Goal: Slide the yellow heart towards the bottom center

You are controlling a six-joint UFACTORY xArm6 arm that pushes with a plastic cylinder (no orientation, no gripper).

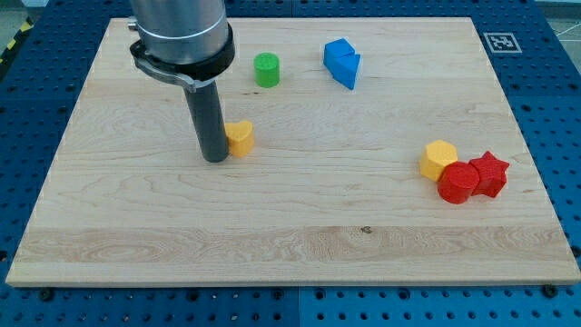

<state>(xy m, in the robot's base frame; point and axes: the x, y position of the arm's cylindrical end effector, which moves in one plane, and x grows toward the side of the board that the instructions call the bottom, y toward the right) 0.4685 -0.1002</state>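
No words, numbers or brand names can be read anywhere in the view. The only sign is a small square black-and-white fiducial marker (500,42), a coded pattern of black blocks on a white field, printed on the blue surface just outside the pale wooden board (290,245) at its corner toward the view's top right. Its pattern carries no legible letters or digits. At the view's top left edge, a strip of yellow-and-black hazard striping (13,45) shows beyond the board, also without any writing.
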